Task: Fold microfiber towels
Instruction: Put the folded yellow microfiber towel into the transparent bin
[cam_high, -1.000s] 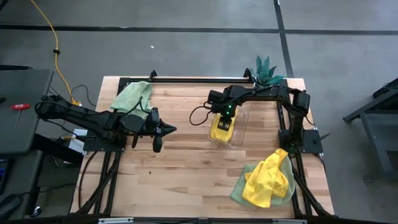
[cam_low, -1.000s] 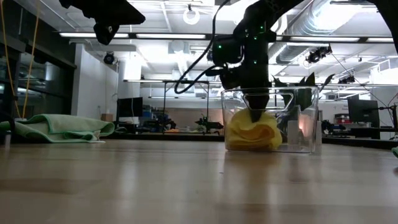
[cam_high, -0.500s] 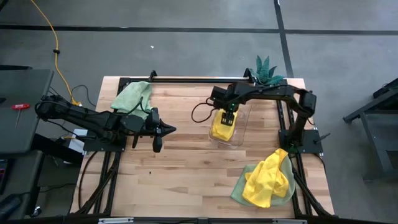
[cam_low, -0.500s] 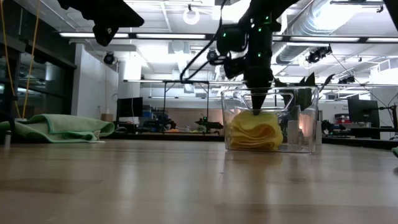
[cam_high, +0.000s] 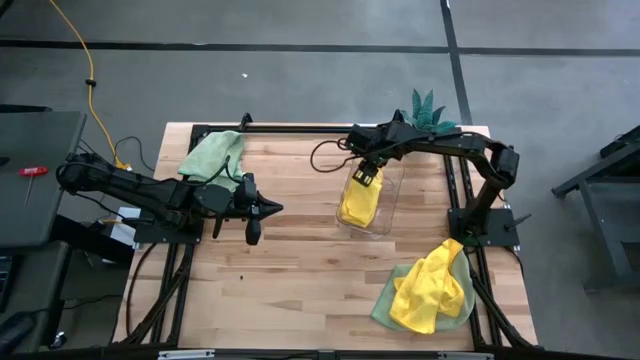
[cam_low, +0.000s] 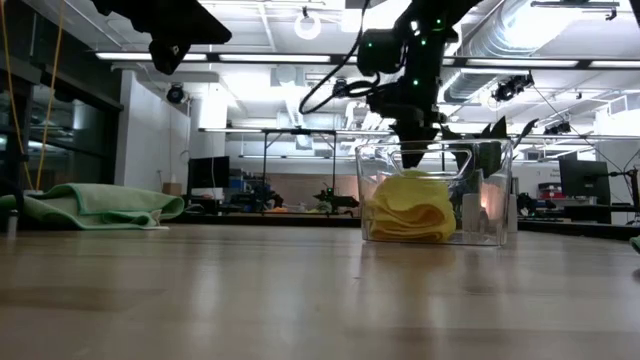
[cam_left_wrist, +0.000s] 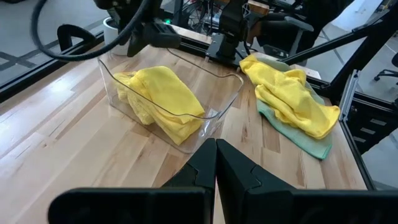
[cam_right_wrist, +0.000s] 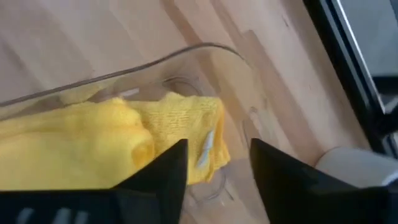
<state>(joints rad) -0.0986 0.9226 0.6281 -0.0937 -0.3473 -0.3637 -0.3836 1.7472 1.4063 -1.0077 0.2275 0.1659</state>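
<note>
A folded yellow towel (cam_high: 358, 202) lies in a clear plastic bin (cam_high: 388, 205) at the table's middle; it also shows in the low view (cam_low: 408, 208) and the right wrist view (cam_right_wrist: 118, 146). My right gripper (cam_right_wrist: 216, 148) is open just above the towel's far end, at the height of the bin's rim (cam_low: 415, 158), touching nothing. My left gripper (cam_high: 268, 208) is shut and empty, raised over the table's left half. A green towel (cam_high: 212, 155) lies bunched at the far left. A loose yellow towel (cam_high: 432, 285) lies on a green one (cam_high: 385, 300) at the near right.
A small green potted plant (cam_high: 428, 112) stands at the far edge, just behind the right arm. The bin's walls (cam_left_wrist: 214, 115) stand around the folded towel. Bare wood (cam_high: 300, 270) lies between the bin and the near edge.
My right gripper has risen out of the bin and gone a little toward the table's far edge, coming clear of the yellow towel. The towel has stayed in the bin, and its top has sprung up where the fingers pressed it.
</note>
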